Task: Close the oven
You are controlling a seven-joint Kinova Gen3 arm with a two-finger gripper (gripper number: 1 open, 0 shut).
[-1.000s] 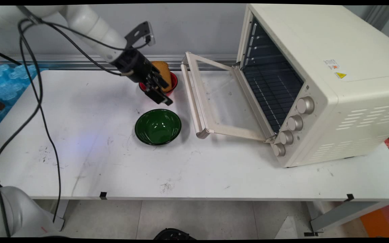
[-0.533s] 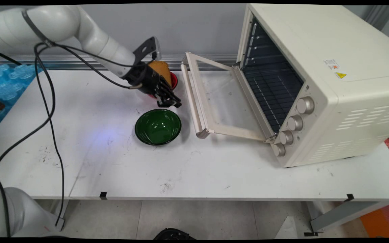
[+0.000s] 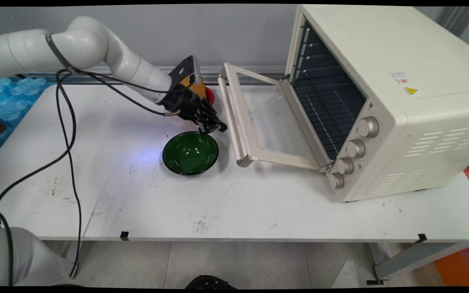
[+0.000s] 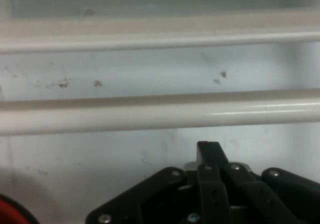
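Observation:
My gripper [image 3: 215,127] hangs low over the table between the green bowl [image 3: 190,153] and the handle [image 3: 233,122] of the open oven door [image 3: 268,122]. Its fingers [image 4: 210,153] are shut with nothing in them. In the hand view the handle [image 4: 150,115] runs as a cream bar straight across, just ahead of the fingertips, with the door frame [image 4: 150,37] beyond it. Behind my wrist stands a red bowl [image 3: 209,94] with a brown piece of bread [image 3: 199,84] in it, mostly hidden by the arm. A sliver of the red bowl [image 4: 11,213] shows at the bottom left of the hand view.
The cream toaster oven [image 3: 385,93] stands at the right with its door folded down onto the table and its racks bare. Blue packaging [image 3: 10,101] lies off the table's left end. Black cables [image 3: 69,142] hang from the arm over the left of the table.
The arm has swung right and down, carrying the gripper from in front of the red bowl to just beside the oven door's handle. The bowls and the oven have not moved.

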